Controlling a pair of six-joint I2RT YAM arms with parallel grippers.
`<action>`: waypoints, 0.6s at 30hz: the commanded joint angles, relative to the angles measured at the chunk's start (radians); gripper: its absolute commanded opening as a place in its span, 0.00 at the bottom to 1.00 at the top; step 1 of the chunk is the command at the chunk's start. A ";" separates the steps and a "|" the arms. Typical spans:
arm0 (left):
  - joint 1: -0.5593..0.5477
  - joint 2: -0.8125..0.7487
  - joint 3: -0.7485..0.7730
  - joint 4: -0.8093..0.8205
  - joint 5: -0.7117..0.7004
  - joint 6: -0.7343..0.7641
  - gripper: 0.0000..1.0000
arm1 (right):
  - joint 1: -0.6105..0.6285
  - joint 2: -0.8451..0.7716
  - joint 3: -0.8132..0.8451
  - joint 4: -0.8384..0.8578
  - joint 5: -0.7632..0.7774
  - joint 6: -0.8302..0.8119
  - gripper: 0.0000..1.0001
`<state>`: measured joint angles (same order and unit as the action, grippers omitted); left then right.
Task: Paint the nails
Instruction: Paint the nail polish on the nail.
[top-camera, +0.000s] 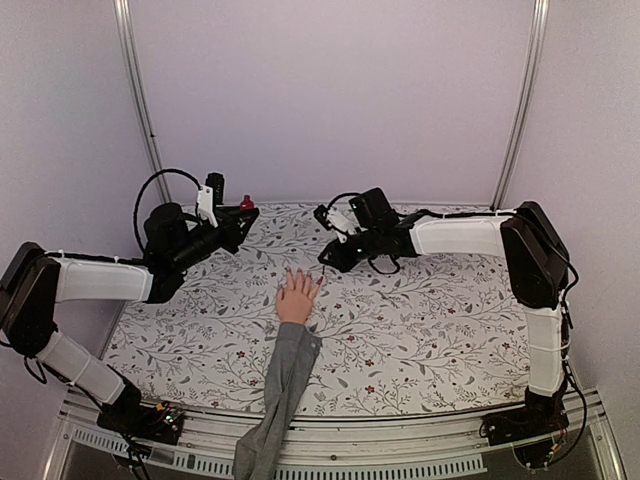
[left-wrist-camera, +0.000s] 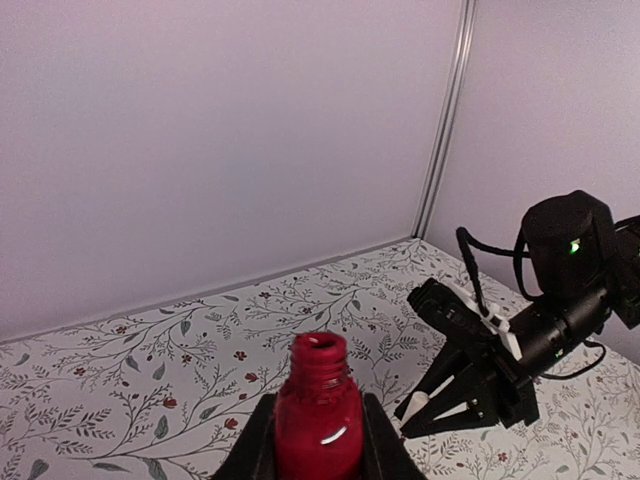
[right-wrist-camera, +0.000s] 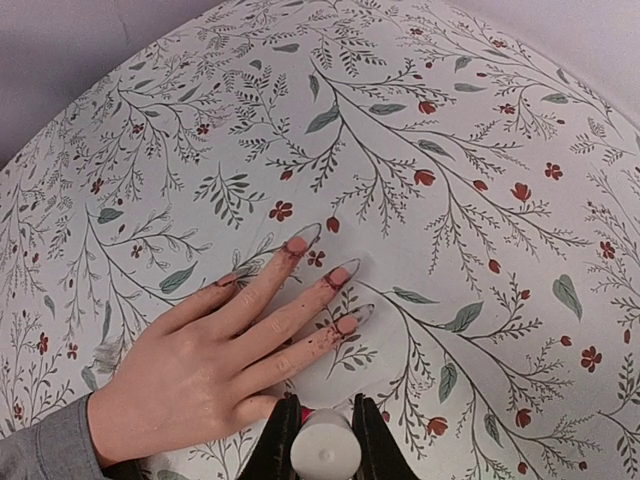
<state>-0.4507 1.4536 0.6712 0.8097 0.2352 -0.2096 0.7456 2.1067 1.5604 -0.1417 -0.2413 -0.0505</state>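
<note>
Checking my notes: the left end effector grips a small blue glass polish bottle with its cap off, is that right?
The colour is wrong: the small glass polish bottle in the left end effector is red, not blue. The left wrist view shows it, uncapped.

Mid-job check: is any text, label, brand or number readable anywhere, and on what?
None readable. The red bottle shows no label, the white cap is blank, and the tablecloth carries only a leaf-and-flower print.

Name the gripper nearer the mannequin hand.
Right. The right gripper, holding the white cap, is just beyond the mannequin hand; the left gripper, holding the red bottle, is farther, back-left.
</note>
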 joint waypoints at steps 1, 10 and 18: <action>0.012 -0.016 -0.011 0.032 0.001 0.012 0.00 | 0.009 -0.011 0.024 0.004 -0.074 -0.018 0.00; 0.013 -0.012 -0.009 0.034 0.001 0.011 0.00 | 0.014 0.033 0.061 -0.020 -0.066 -0.012 0.00; 0.012 -0.014 -0.010 0.034 0.001 0.013 0.00 | 0.015 0.057 0.072 -0.027 -0.066 -0.014 0.00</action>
<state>-0.4503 1.4536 0.6712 0.8097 0.2352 -0.2096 0.7547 2.1349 1.6058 -0.1593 -0.2958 -0.0574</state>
